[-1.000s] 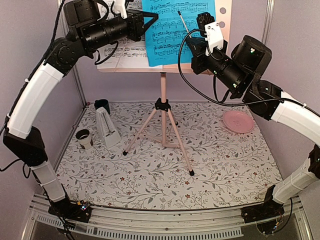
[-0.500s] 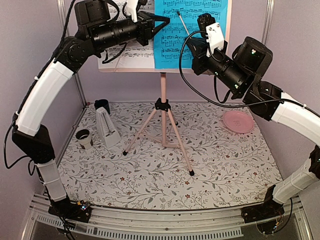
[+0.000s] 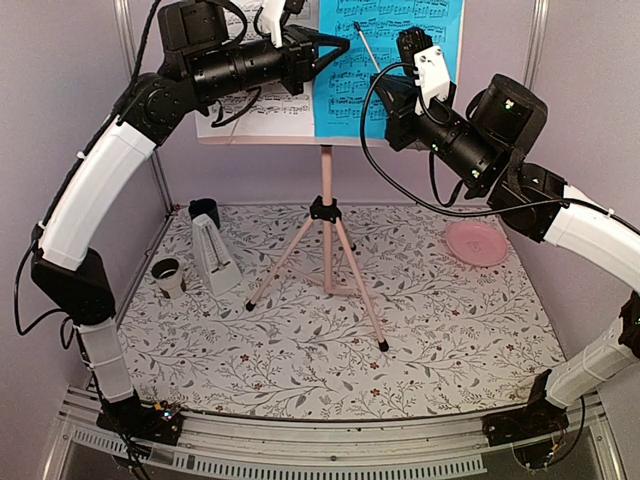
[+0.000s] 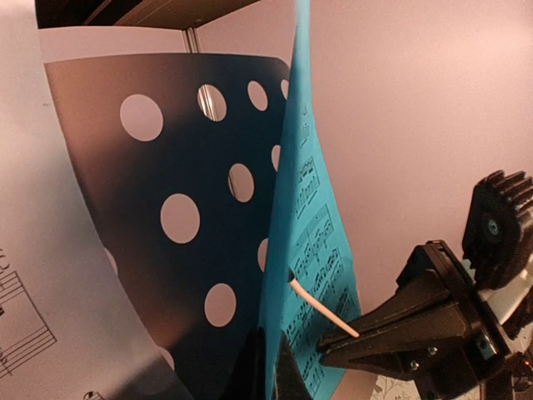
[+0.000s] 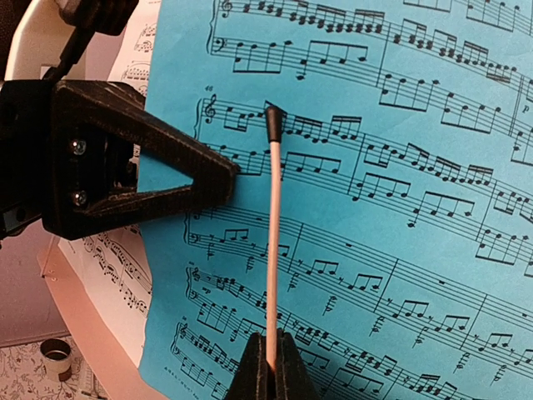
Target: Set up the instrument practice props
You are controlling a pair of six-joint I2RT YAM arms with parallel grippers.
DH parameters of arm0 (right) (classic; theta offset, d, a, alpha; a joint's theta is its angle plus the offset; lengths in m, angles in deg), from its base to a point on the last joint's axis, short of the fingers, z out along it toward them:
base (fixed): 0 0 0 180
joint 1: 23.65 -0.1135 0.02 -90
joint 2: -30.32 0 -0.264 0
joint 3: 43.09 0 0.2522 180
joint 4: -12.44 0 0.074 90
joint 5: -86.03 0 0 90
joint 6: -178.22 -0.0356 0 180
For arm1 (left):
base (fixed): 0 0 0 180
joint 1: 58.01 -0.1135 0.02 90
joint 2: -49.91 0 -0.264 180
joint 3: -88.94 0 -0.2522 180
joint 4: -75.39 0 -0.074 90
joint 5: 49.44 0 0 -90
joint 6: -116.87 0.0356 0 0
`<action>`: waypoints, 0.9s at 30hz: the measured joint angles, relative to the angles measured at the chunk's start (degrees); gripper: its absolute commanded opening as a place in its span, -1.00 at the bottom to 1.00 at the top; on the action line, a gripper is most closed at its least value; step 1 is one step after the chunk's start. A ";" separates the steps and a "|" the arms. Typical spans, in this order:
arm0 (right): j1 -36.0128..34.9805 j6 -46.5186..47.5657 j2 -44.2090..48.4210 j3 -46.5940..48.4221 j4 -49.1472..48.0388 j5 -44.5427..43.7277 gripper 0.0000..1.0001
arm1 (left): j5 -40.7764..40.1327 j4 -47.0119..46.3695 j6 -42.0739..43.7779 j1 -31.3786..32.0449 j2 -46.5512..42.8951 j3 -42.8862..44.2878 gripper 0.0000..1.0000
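The pink tripod music stand (image 3: 326, 215) stands mid-table, its perforated desk (image 4: 191, 192) at the top. A white sheet of music (image 3: 255, 105) leans on the desk's left part. My left gripper (image 3: 343, 43) is shut on the left edge of the bright blue sheet (image 3: 400, 50) and holds it upright against the desk. It shows edge-on in the left wrist view (image 4: 304, 208). My right gripper (image 3: 388, 88) is shut on a thin pink stick (image 5: 272, 242) with a dark tip that lies across the blue sheet (image 5: 400, 208). The white metronome (image 3: 215, 255) stands at the table's left.
A dark blue cup (image 3: 205, 212) and a small white cup (image 3: 167, 277) stand near the left wall beside the metronome. A pink plate (image 3: 476, 242) lies at the right. The stand's legs (image 3: 360, 300) spread over the middle of the patterned mat.
My left gripper has carried the blue sheet to the right along the desk, uncovering more of the white sheet. My right gripper with the stick has barely moved.
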 measured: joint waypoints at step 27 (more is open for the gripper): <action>0.22 -2.80 1.42 -0.59 0.09 -0.04 -0.50 | -5.53 0.46 2.19 1.25 -4.09 -3.10 0.39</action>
